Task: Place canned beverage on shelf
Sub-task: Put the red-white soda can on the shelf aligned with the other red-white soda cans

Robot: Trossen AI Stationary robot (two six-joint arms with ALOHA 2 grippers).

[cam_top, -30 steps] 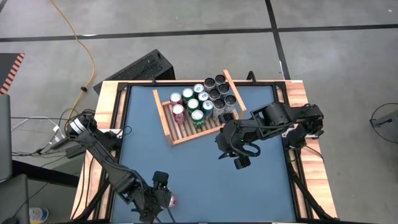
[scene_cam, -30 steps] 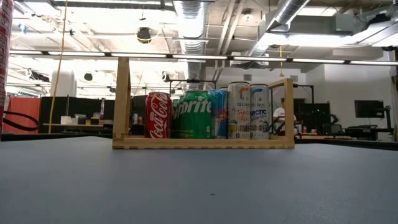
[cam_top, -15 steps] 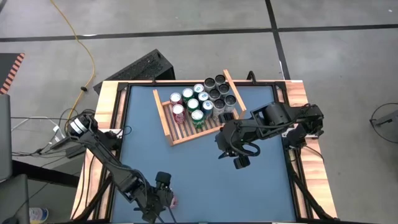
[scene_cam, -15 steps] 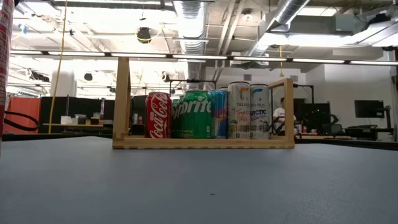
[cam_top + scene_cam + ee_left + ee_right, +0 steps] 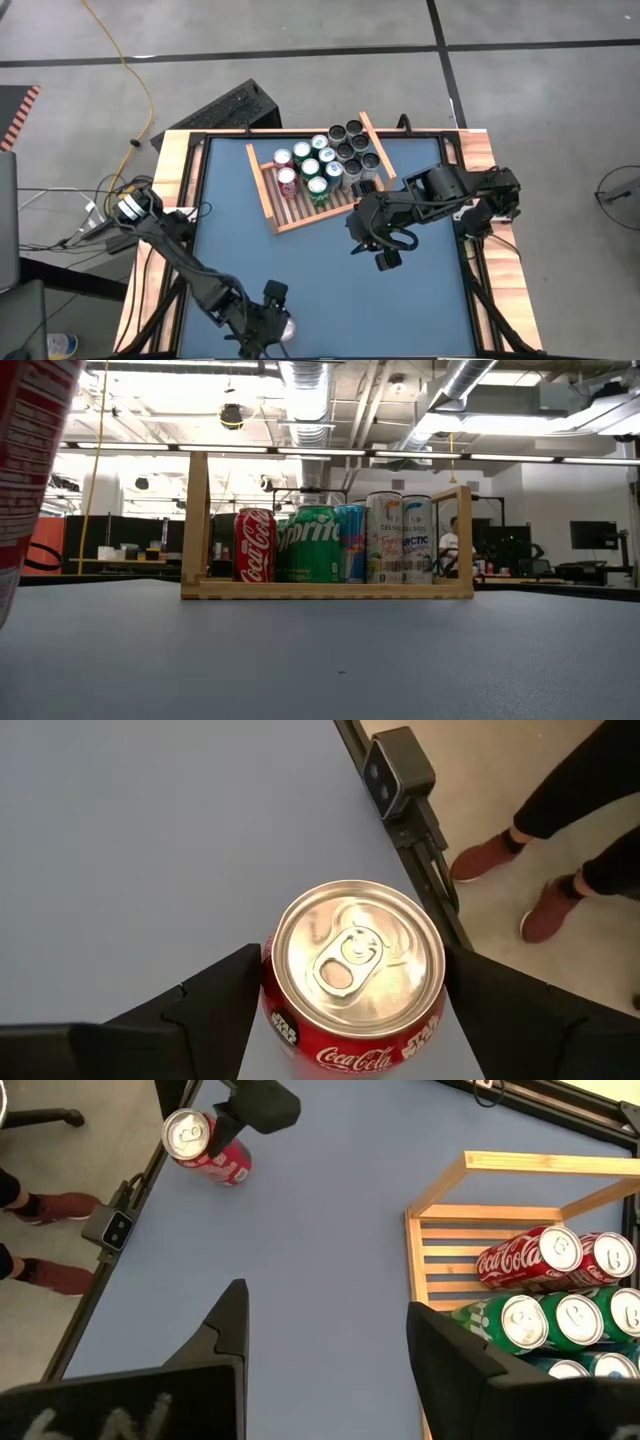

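Observation:
A red Coca-Cola can (image 5: pixel 355 960) stands by the table's near edge, left of the middle (image 5: pixel 287 326). My left gripper (image 5: pixel 350 965) is down around it, one finger on each side. In the low view the can (image 5: pixel 25 480) fills the left edge and leans. The wooden shelf (image 5: pixel 295 212) sits at the far middle with several cans standing on its slats (image 5: pixel 330 590). My right gripper (image 5: pixel 386 262) hangs open and empty above the table, near the shelf's near right corner (image 5: pixel 330 1330). My left gripper has the can's side wall just under the top rim (image 5: pixel 268 982) between its two fingers, one on each opposite side. The fingers slant down from above, coming from the table's left. The can's bottom is hidden. The low view shows it leaning toward the table's right.
The low-view camera (image 5: pixel 398 775) is mounted on the near rail close to the can. A person's legs and red shoes (image 5: pixel 485 860) stand just beyond that edge. Bare blue table (image 5: pixel 330 290) lies between the can and the shelf. A dark box (image 5: pixel 225 110) lies off the far left corner.
My left gripper has come down over the can and a little toward the table's right. The can has shifted the same way: in the low view it has moved farther in from the left edge and leans more than before.

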